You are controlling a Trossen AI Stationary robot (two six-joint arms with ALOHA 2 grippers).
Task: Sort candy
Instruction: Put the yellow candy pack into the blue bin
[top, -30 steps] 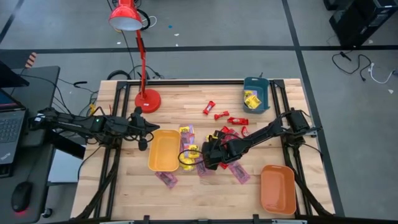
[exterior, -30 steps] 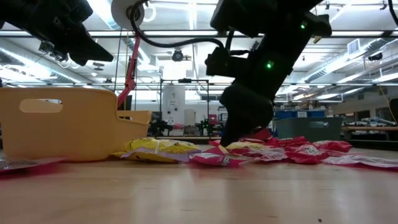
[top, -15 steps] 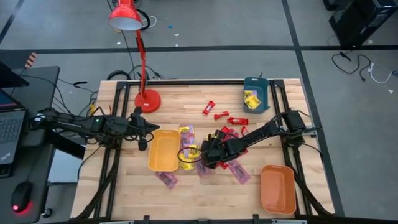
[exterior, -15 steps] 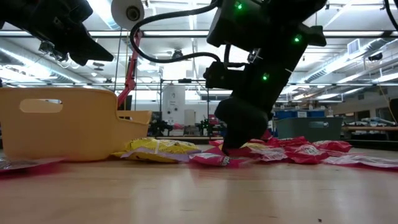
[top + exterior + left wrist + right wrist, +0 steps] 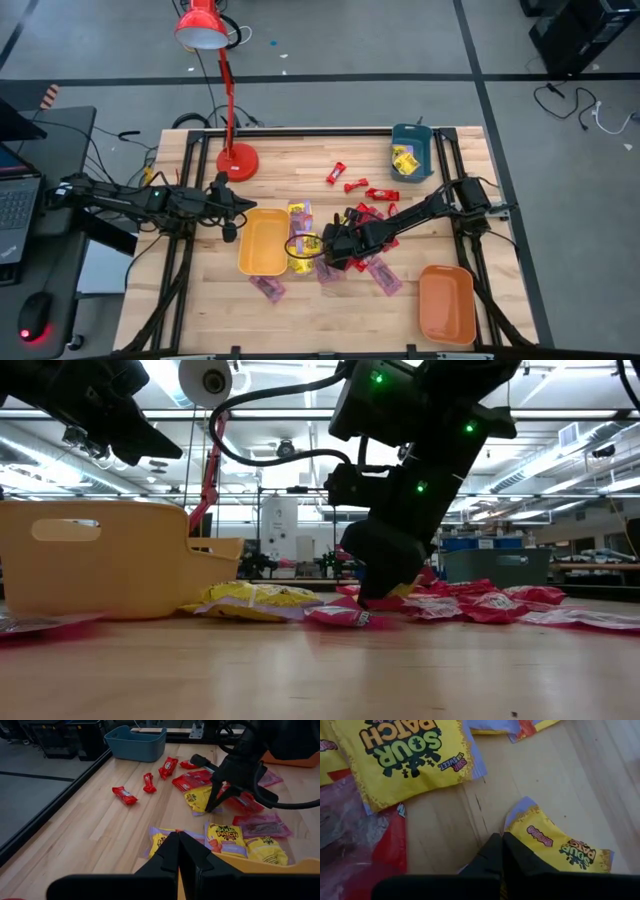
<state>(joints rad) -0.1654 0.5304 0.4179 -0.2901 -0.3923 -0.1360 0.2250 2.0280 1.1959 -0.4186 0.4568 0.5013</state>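
Candy lies loose at the table's middle: yellow packets (image 5: 227, 837), red sweets (image 5: 347, 185) and pinkish-purple packets (image 5: 384, 277). My right gripper (image 5: 501, 837) is shut, its tips down in this pile (image 5: 375, 598) at a yellow packet (image 5: 560, 847) that lies flat on the wood. My left gripper (image 5: 179, 837) hangs shut and holds nothing, above the table beside the yellow tray's (image 5: 262, 242) far left corner. My right gripper comes slanting down from the table's right side and is shut at the edge of the yellow packet (image 5: 512, 827), near one corner. Its own fingers hide whether the edge is between them. The rest of the packet lies on the table.
A teal bin (image 5: 412, 152) with yellow candy stands at the far right, an orange tray (image 5: 446, 303) at the near right. A red desk lamp (image 5: 237, 160) stands at the far left. More packets lie beside the yellow tray's right wall (image 5: 255, 600).
My right gripper has sunk a little into the candy pile and has shut there. The candy around it has kept its place.
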